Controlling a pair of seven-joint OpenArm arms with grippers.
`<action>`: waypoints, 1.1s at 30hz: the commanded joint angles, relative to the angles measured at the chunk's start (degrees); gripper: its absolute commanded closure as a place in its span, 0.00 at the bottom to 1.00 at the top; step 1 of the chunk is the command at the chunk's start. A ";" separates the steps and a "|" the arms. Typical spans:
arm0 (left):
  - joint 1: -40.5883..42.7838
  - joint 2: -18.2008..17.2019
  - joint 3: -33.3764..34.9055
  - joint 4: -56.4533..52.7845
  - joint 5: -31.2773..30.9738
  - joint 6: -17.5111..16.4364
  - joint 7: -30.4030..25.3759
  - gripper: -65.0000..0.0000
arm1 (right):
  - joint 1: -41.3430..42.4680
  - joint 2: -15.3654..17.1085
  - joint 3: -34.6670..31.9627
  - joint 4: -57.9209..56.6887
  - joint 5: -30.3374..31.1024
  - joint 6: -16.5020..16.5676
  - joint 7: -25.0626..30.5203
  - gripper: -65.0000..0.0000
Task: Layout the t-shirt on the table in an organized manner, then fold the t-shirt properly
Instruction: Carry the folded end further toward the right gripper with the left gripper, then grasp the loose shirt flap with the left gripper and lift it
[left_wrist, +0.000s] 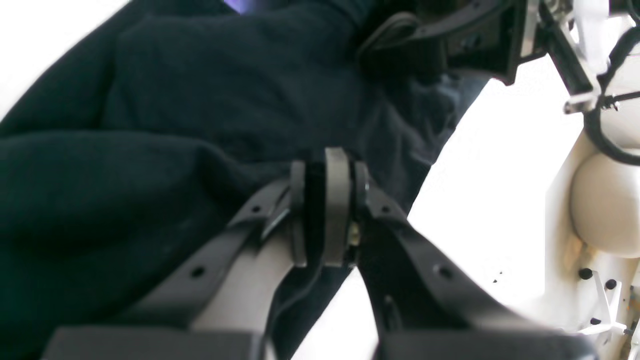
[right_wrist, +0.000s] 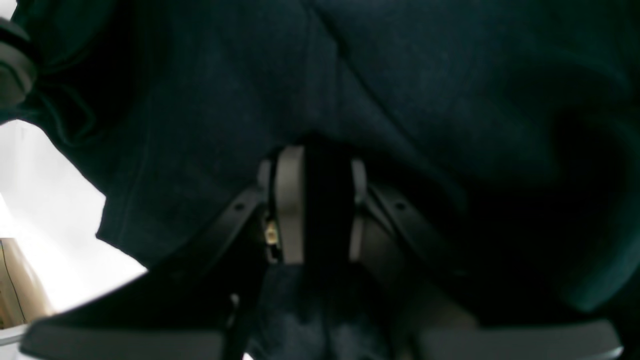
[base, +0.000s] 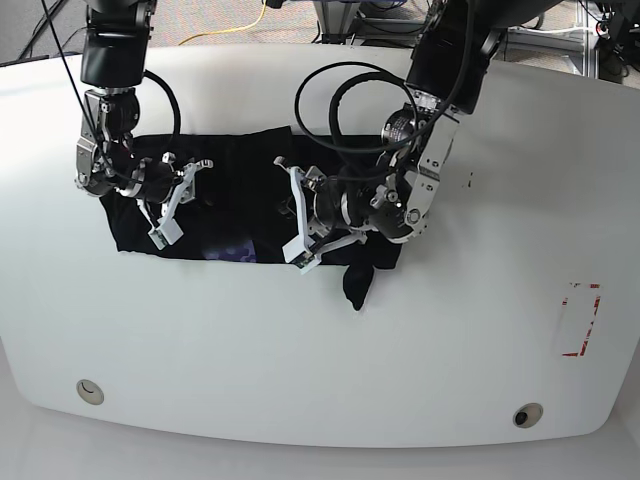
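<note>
The black t-shirt (base: 240, 195) lies bunched across the far left part of the white table (base: 300, 380), with a bit of purple print (base: 235, 250) at its near edge and one end drooping toward me (base: 358, 285). In the base view my left gripper (base: 300, 215) sits on the shirt's right half and my right gripper (base: 175, 200) on its left end. In the left wrist view the left gripper (left_wrist: 325, 215) is shut on a fold of the t-shirt (left_wrist: 175, 150). The right wrist view shows the right gripper (right_wrist: 320, 205) shut on thick dark t-shirt cloth (right_wrist: 400, 90).
A red-outlined rectangle mark (base: 580, 320) is at the table's right. Two round metal fittings (base: 90, 390) (base: 527, 413) sit near the front edge. Black cables (base: 340, 110) loop over the shirt by the left arm. Mostly black robot parts (left_wrist: 600, 200) show at the left wrist view's top right.
</note>
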 joint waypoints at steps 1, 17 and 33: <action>-1.14 1.45 -0.06 0.70 -1.08 -0.26 -1.13 0.94 | -0.60 -0.17 -0.62 -0.68 -4.92 -1.34 -4.41 0.80; -0.79 -4.62 -2.79 7.65 -9.35 -0.61 -0.69 0.37 | -0.60 -0.17 -0.71 -0.68 -4.92 -1.34 -4.41 0.80; -7.29 -9.89 -18.61 2.73 -11.90 -0.26 -2.09 0.35 | -0.51 -0.17 -0.71 -0.68 -4.92 -1.34 -4.41 0.80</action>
